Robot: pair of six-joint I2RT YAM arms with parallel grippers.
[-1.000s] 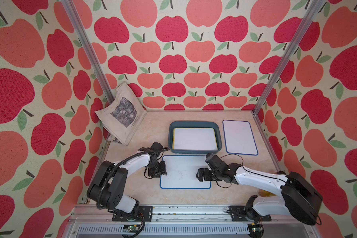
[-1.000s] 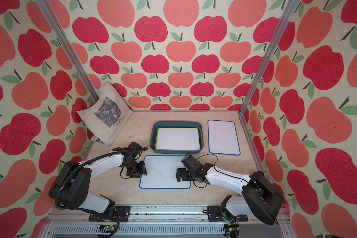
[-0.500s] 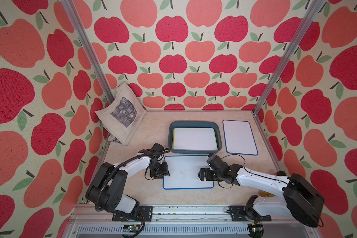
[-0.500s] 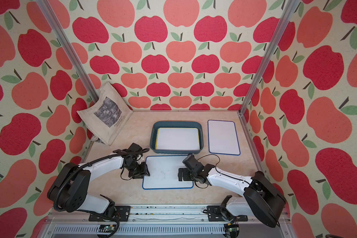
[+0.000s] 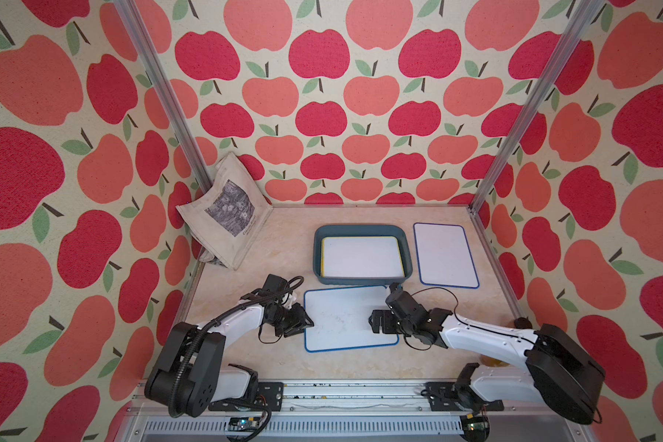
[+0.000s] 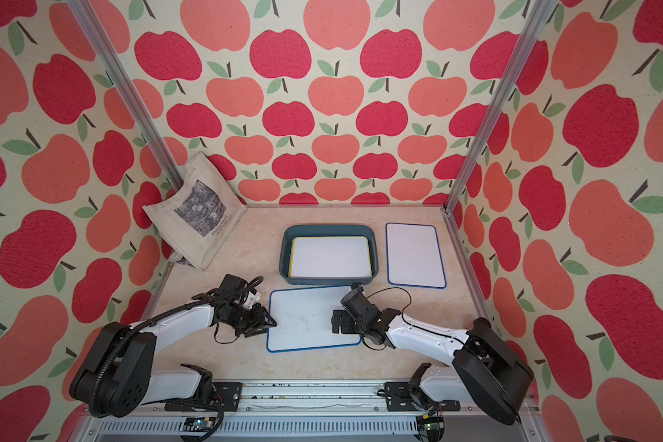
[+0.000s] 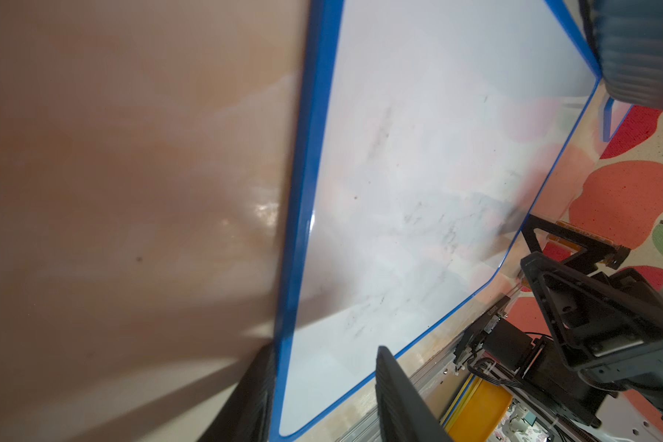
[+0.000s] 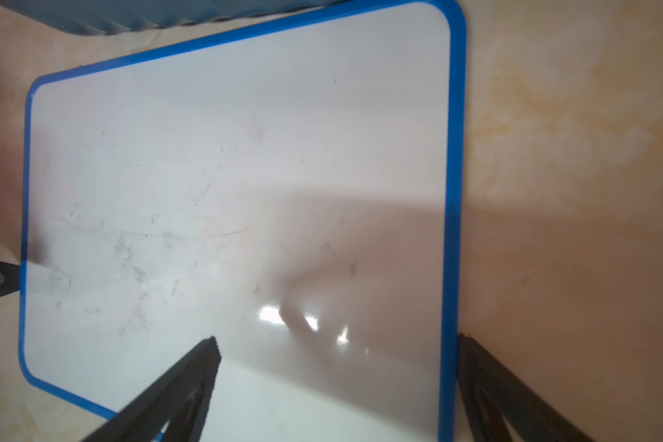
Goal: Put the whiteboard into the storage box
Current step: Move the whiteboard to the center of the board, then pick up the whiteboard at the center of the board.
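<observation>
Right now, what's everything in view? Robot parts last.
storage box: 1, dark teal-blue, middle-back of table
whiteboard in box: 1, white, yellow edge, inside the storage box
whiteboard beside box: 1, white, blue edge, flat on table right of box
front whiteboard: 1, white, blue edge, smudged, on table before box, between grippers
tote bag: 1, beige, grey print, back-left corner against wall
table: 1, beige marbled, under everything
walls: 3, apple print, around table
left gripper: 1, black, open astride front whiteboard's left edge
right gripper: 1, black, open astride its right edge
</observation>
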